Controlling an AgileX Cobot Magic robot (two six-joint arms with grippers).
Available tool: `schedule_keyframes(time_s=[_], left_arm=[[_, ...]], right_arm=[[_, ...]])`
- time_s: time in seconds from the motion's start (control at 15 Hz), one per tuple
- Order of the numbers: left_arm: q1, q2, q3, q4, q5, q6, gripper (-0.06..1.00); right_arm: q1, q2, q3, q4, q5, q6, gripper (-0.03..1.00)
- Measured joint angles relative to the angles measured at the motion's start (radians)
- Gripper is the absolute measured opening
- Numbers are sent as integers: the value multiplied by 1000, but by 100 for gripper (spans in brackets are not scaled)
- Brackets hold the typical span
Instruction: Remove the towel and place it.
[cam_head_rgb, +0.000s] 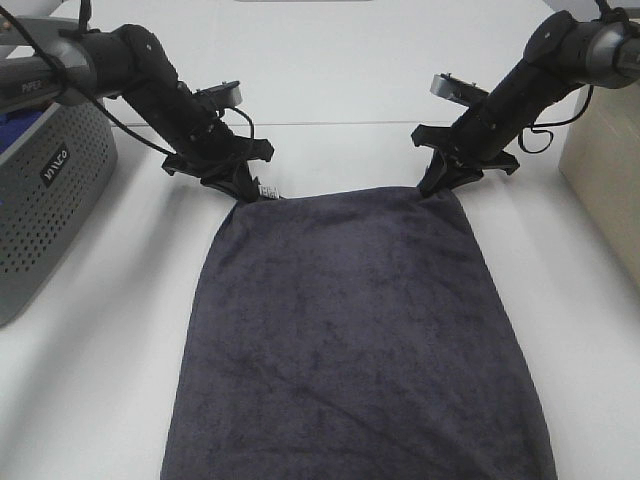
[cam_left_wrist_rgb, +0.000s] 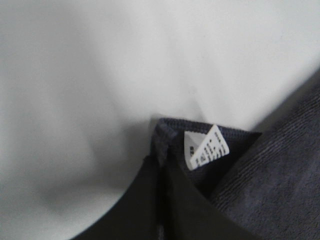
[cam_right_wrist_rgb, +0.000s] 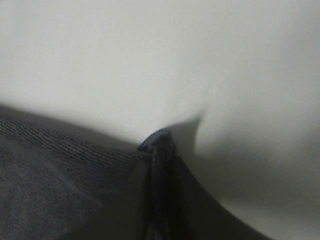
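The towel (cam_head_rgb: 350, 330), dark grey terry, lies spread out in the middle of the white desk (cam_head_rgb: 100, 380). It runs from its far edge toward the near side, where it passes out of view. A small white tag (cam_left_wrist_rgb: 206, 146) sits at its far left corner.

The left end effector (cam_head_rgb: 243, 190) is closed tight on that far left corner, just beside the tag. The wrist view shows the cloth's hem pinched between its dark fingers (cam_left_wrist_rgb: 180, 210). The right end effector (cam_head_rgb: 437, 185) is closed down on the far right corner, with a fold of the hem nipped between its fingers (cam_right_wrist_rgb: 200, 210). The far edge runs nearly straight between the two grips. Whether the corners are raised off the desk cannot be told.

At the left edge stands a grey perforated basket (cam_head_rgb: 45, 215) with something blue (cam_head_rgb: 20, 125) inside, well apart from the towel. The left arm reaches past the basket's far end. At the far right stands a beige box (cam_head_rgb: 605, 160), also apart from the towel, with the right arm passing beside it.
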Motion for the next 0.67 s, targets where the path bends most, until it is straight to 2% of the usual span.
schedule_keyframes(time_s=[0.2, 0.4, 0.67], left_arm=[[0, 0, 0, 0, 0, 0, 0], [0, 0, 0, 1, -9, 0, 0], [-4, -2, 2, 34, -100, 1, 0]], right_arm=[[0, 0, 0, 0, 0, 18, 13], [0, 2, -8, 0, 2, 20, 1], [0, 13, -61, -8, -7, 21, 1]])
